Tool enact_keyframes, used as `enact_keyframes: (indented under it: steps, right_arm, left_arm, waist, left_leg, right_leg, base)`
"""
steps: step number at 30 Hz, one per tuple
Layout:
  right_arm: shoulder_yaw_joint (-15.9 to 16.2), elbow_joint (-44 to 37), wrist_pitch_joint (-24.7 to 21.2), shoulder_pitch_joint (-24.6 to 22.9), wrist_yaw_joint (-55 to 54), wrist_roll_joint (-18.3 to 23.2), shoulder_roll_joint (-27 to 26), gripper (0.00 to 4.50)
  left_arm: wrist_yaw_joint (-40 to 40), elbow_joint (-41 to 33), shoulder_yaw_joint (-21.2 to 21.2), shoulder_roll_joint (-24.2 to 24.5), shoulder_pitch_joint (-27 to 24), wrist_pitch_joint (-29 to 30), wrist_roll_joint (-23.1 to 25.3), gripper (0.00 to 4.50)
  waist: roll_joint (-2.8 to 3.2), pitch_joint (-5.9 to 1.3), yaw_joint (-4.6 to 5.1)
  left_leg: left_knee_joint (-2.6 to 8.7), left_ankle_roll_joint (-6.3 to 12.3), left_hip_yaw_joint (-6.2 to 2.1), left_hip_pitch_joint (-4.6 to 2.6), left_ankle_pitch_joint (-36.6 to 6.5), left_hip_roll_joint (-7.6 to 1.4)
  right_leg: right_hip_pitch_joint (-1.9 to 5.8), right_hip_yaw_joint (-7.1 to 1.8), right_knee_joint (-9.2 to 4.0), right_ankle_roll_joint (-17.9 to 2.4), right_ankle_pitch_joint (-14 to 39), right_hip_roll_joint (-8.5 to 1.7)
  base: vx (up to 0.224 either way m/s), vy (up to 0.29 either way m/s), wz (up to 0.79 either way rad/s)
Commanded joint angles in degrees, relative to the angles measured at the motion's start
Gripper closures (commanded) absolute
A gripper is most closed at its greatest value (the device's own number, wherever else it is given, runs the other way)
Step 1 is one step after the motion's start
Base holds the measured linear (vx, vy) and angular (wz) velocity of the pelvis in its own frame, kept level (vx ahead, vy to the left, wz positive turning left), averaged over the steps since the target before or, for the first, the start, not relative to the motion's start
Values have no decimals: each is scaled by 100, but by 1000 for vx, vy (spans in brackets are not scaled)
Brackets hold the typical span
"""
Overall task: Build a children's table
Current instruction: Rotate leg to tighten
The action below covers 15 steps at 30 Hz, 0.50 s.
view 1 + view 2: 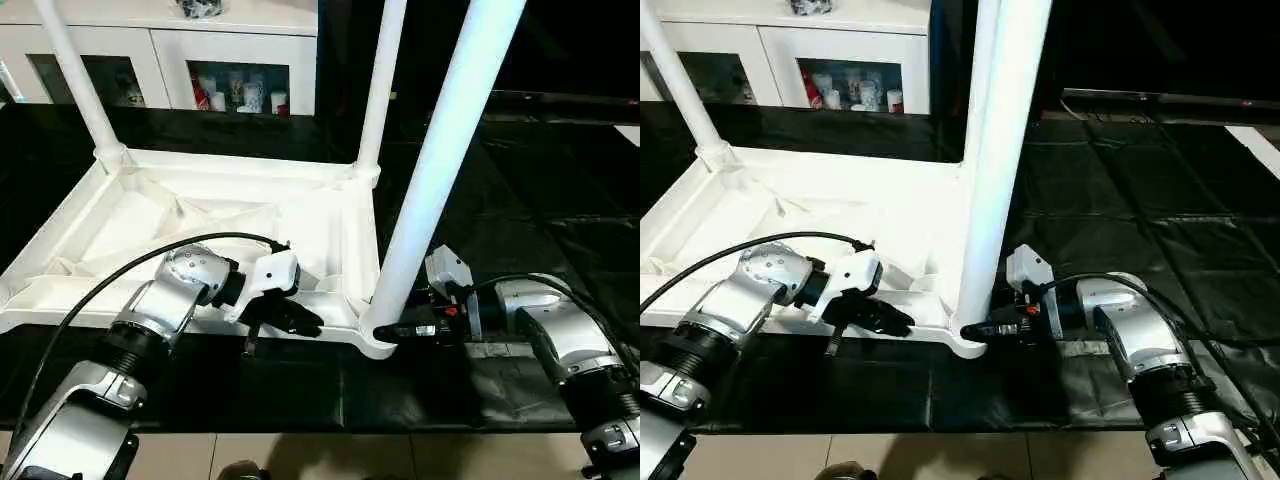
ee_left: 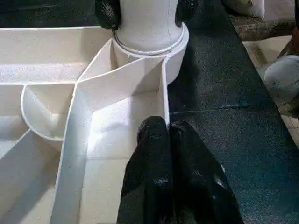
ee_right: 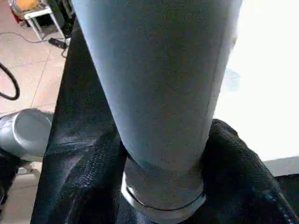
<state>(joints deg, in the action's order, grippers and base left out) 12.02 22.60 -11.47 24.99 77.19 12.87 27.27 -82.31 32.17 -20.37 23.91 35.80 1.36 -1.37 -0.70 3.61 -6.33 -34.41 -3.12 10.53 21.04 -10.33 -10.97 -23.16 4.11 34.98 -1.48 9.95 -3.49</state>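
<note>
Table top (image 1: pixel 200 215) lies upside down before us on black sheeting (image 1: pixel 520 220). Our left gripper (image 1: pixel 290 318) pinches its near rim, fingers closed. Our right gripper (image 1: pixel 392 331) clasps the near-corner leg (image 1: pixel 440 170) just above its socket (image 1: pixel 372 340).

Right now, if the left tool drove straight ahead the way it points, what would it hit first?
Probably the base of the near leg in its corner socket. The left tool, shut on the table top's rim, points along that rim toward it.

Silver ribbed forearms (image 1: pixel 150 320), a black cable (image 1: pixel 100 290), white wrist housings and black-fingered tools.
</note>
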Motion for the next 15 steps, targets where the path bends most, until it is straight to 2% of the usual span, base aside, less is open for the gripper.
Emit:
enact_keyframes:
  steps: [1,2,3,4,5,7,8,9,12,15]
  right_arm:
    - [-84,-92,-317,-53,-839,-75,-353,241]
    - [-112,-66,-322,-39,-1096,-142,-455,241]
    - [-181,31,-367,21,-1669,-275,-698,241]
    - [-218,87,-404,58,-1965,-340,-825,243]
    - [-252,171,-412,106,-2258,-400,-966,246]
    - [-336,374,-463,234,-2945,-501,-1340,249]
    - [-367,461,-468,296,-3280,-560,-1520,249]
    - [-418,575,-541,379,-3684,-616,-1721,250]
    - [-504,923,-581,608,-4569,-756,-2161,251]
    - [-555,1044,-545,689,-4936,-841,-2348,251]
  left_arm:
    - [630,31,94,-316,172,294,71,450]
    - [782,73,150,-391,211,389,54,450]
    - [1135,171,267,-553,296,549,37,450]
    - [1321,224,323,-634,340,617,36,450]
    - [1535,270,369,-713,386,693,58,450]
    - [2124,392,507,-929,514,876,105,450]
    - [2384,429,585,-1044,569,1002,95,450]
    - [2715,461,676,-1175,628,1131,97,450]
    - [3420,512,819,-1457,748,1345,153,450]
    - [3638,497,844,-1573,768,1414,226,450]
  waist:
    - [1,-394,52]
    - [-9,-389,63]
    - [23,-385,74]
    - [6,-371,103]
    - [-12,-380,127]
    - [-11,-386,208]
    - [-12,-388,243]
    - [-4,-409,287]
    - [-20,-412,371]
    - [-18,-446,358]
  left_leg:
    - [397,136,-78,-90,-1198,-257]
    - [397,104,-84,-105,-1256,-246]
    - [401,28,-99,-117,-1328,-223]
    - [399,6,-86,-118,-1395,-210]
    - [400,-39,-114,-127,-1453,-198]
    - [421,-64,-144,-88,-1430,-202]
    - [420,-71,-140,-70,-1405,-200]
    - [413,-104,-142,-76,-1342,-210]
    - [386,-9,-118,-57,-1224,-184]
    - [367,137,-97,-32,-905,-173]
  right_leg:
    - [257,-295,-481,-1013,1900,-476]
    - [253,-286,-498,-1000,1995,-479]
    - [253,-275,-526,-933,2239,-486]
    - [235,-275,-559,-875,2405,-476]
    - [254,-258,-585,-783,2667,-502]
    - [270,-245,-586,-689,2730,-499]
    - [273,-250,-576,-693,2672,-492]
    - [264,-259,-545,-782,2428,-492]
    - [268,-282,-524,-935,2102,-482]
    - [312,-294,-477,-1042,1463,-462]
  base:
    - [0,0,0]
    - [0,0,0]
    - [0,0,0]
    - [0,0,0]
    - [0,0,0]
    - [0,0,0]
    - [0,0,0]
    - [0,0,0]
    - [0,0,0]
    - [0,0,0]
